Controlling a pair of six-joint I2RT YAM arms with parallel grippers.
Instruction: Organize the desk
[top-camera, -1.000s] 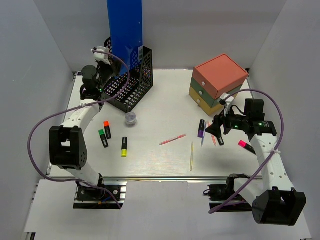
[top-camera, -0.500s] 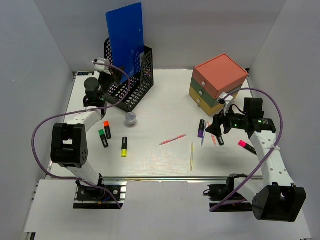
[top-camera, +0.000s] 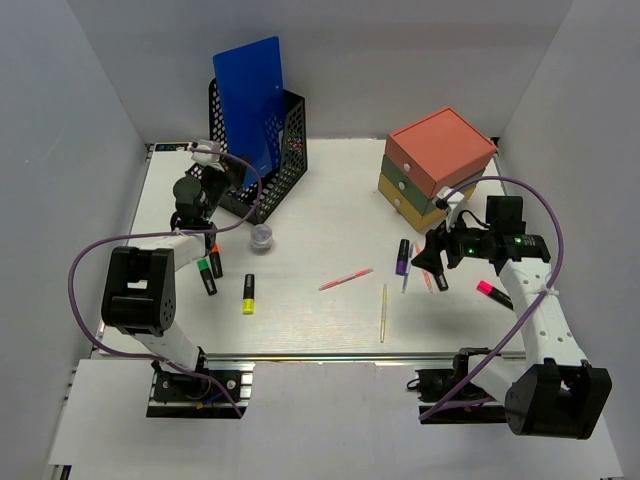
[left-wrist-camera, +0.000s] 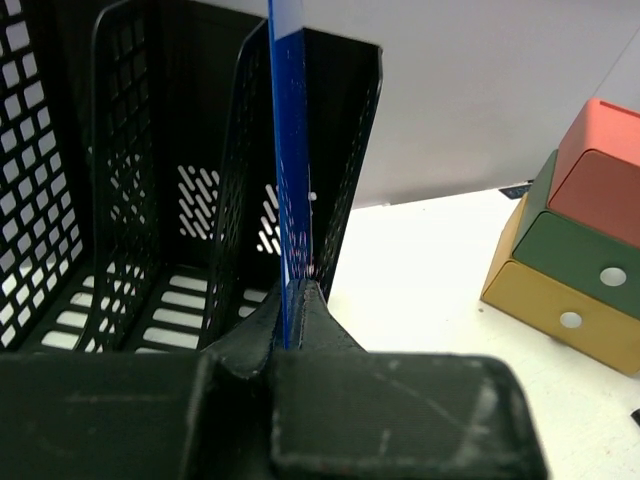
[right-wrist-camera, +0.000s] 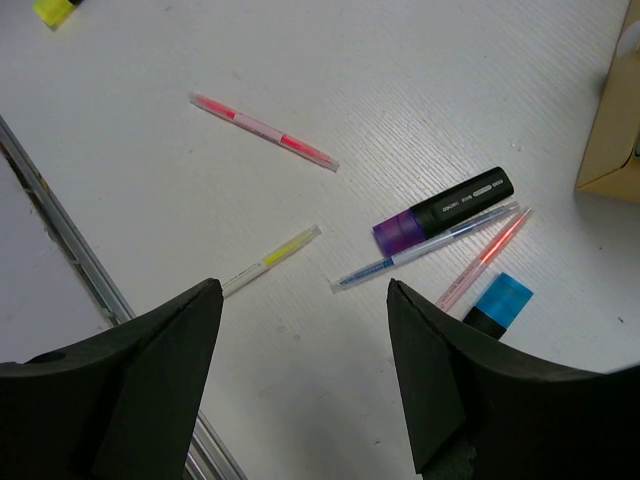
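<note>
In the top view, the large white ribbed bench (top-camera: 320, 215) fills the middle of the frame, with a metal rail along its lower edge. A black mesh plastic file rack (top-camera: 285, 160) is seen at the upper left, and a tall flat blue plastic board (top-camera: 250, 95) stands upright in it. The left claw (top-camera: 218, 182) is in front of the rack, gripping the board. A stack of three drawer boxes, salmon over green over yellow (top-camera: 435, 165), sits at the upper right. The right claw (top-camera: 425, 255) is held just below that stack, beside a purple-capped black marker (top-camera: 402, 256). A slim pink pen (top-camera: 345, 279) and a thin yellow pen (top-camera: 383, 312) lie near the centre, and three highlighters with orange, green and yellow caps (top-camera: 214, 258) are spread at the lower left, near a small clear jar (top-camera: 261, 237).

In the left wrist view, the left claw (left-wrist-camera: 290, 300) is clamped together on the near upright edge of the blue board (left-wrist-camera: 290, 150), which is seen edge-on against the rack (left-wrist-camera: 150, 180). Which slot holds it cannot be told. The drawer stack (left-wrist-camera: 580, 240) appears at the right on the bench (left-wrist-camera: 420, 260).

In the right wrist view, the right claw (right-wrist-camera: 303, 290) is spread apart above the bench (right-wrist-camera: 150, 180), holding nothing. The pink pen (right-wrist-camera: 265, 132), the yellow pen (right-wrist-camera: 270, 260) and the purple marker (right-wrist-camera: 445, 210) lie beyond it, the marker touching a thin blue pen (right-wrist-camera: 425, 247).
</note>
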